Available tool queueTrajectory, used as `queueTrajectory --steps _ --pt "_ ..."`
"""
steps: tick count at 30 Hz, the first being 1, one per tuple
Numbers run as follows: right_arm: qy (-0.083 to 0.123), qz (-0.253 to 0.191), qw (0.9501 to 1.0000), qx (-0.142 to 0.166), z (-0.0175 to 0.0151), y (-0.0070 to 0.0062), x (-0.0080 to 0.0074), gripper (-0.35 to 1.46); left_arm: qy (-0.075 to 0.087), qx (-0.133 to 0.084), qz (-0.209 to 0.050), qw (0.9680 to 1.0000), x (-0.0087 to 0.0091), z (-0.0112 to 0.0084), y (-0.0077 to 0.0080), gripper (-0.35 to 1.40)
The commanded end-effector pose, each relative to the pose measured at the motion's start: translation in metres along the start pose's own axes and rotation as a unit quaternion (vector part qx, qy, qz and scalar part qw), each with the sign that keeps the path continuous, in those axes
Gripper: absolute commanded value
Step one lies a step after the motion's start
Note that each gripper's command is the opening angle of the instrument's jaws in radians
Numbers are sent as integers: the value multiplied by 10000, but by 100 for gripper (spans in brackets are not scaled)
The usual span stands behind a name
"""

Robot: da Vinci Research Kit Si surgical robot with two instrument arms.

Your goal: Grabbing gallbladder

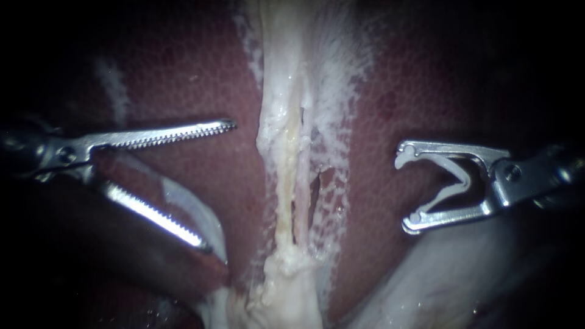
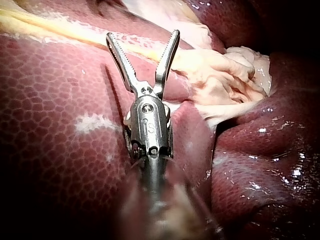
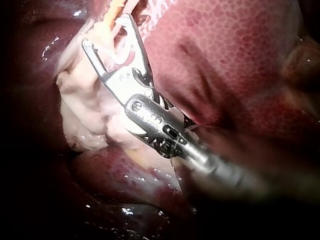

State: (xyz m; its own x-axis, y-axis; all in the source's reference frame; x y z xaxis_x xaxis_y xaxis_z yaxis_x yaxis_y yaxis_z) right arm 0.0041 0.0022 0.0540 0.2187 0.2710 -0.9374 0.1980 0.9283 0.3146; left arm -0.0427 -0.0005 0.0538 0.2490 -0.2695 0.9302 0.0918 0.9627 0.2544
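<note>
Gallbladder [image 1: 198,210], prob. the pale band down the middle, isn't gripped yet. Left instrument [image 1: 220,185] gapes wide and empty, lower jaw clear of it. Right instrument [image 1: 403,192] sits well apart, holding a pale clip [image 1: 454,180] btw. its jaws. Closing on the band is still to do.

Both silvery steel: left instrument [image 1: 220,185] saw-toothed with a pivot screw, right instrument [image 1: 403,191] hook-tipped.

Liver [image 1: 201,79], mottled dark red, is the bearing surface; a pale whitish tissue band [image 1: 286,122] lies directly on it, ahead of the left instrument [image 1: 220,185]
</note>
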Motion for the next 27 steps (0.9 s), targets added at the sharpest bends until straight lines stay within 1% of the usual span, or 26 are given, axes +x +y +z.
queueTrajectory --steps 1,6,13,14,17,19,20,21,23,26,27 --pt "0 0 10000 0 0 0 0 59 -1 0 0 10000 0 0 0 120" --pt "0 0 10000 0 0 0 0 59 0 0 0 10000 0 0 0 120" --pt "0 0 10000 0 0 0 0 59 -1 -17 -211 9998 2 2 3 120" --pt "0 0 10000 0 0 0 0 59 8 -56 -273 9996 2 4 4 120" --pt "0 0 10000 0 0 0 0 59 12 -138 -348 9993 2 10 7 120" --pt "0 0 10000 -1 0 0 0 59 44 -160 -445 9989 0 14 9 120" --pt "0 0 10000 -1 0 0 0 59 68 -206 -510 9985 -1 17 10 120" --pt "0 0 10000 -1 0 0 0 59 114 -213 -543 9982 -1 20 11 118" --pt "0 0 10000 -1 0 0 0 59 198 -285 -728 9967 -2 25 12 114" --pt "0 0 10000 -1 0 0 0 59 306 -343 -922 9947 -4 30 12 108" --pt "0 0 10000 -1 0 0 0 59 319 -362 -1015 9937 -4 30 13 106"
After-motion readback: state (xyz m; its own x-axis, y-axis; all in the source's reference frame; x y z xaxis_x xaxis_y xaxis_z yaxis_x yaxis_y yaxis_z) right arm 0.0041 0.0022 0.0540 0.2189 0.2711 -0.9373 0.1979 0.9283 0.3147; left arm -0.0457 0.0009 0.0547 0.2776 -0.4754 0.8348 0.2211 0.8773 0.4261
